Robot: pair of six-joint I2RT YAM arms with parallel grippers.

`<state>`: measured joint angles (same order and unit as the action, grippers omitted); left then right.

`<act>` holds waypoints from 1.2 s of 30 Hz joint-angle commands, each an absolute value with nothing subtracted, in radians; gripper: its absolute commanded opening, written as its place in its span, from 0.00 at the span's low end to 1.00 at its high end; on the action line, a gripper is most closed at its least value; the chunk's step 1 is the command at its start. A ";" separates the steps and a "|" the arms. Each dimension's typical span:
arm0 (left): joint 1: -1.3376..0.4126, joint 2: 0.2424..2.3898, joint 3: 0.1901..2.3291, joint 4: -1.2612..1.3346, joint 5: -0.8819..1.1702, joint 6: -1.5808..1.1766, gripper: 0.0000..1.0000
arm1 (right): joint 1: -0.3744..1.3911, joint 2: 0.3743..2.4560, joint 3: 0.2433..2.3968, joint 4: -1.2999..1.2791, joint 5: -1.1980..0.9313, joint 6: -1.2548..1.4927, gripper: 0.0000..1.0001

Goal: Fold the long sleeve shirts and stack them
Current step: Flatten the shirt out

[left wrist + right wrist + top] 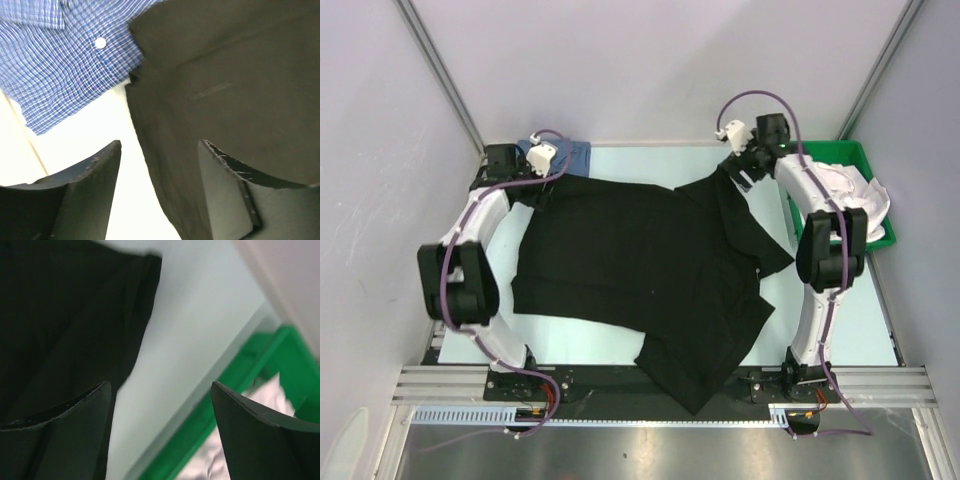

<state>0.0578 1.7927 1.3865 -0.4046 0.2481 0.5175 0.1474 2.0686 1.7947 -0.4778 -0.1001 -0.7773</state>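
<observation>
black shirt [640, 260] spread flat, blue shirt [578, 157] at its far-left corner, left gripper [160, 150] and right gripper [160, 387] both wide open, gripping nothing

Left arm [470, 262] and right arm [828, 245]: white moulded shells, bulky black joint housings, purple cables [760, 94] looped alongside. Black bases [515, 385] at 6 o'clock. Gripper fingers [87, 200] matte black, curved; edges scuffed pale.

Top view: fixed high over the near edge, looking steeply down on the whole counter [860, 325]. Left wrist view: very close, facing down past the left end effector [160, 145] onto the black shirt [225, 75] and blue shirt [65, 60], which lie in the top view's far-left corner. Right wrist view: equally close, past the right end effector [160, 385], sharing the black shirt and green bin [260, 347] at the top view's far right.
</observation>
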 commanded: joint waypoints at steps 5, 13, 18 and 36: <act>0.044 1.546 1.229 -0.483 0.397 0.627 0.77 | 0.100 1.875 1.706 -1.028 -0.303 -0.664 0.82; 0.044 1.496 1.181 -0.543 0.475 0.641 0.92 | 0.141 1.861 1.480 -0.925 -0.307 -0.510 0.88; 0.044 1.462 1.155 -0.545 0.457 0.655 0.93 | 0.156 1.939 1.465 -0.855 -0.210 -0.453 0.67; 0.055 1.474 1.135 -0.496 0.430 0.614 0.93 | 0.144 2.129 2.173 -0.262 -0.308 -0.160 0.32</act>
<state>0.0479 1.4715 1.1091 -0.5396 0.4164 0.6357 0.1547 2.0495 2.0312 -0.6739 -0.2436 -0.3244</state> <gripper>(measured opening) 0.929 0.068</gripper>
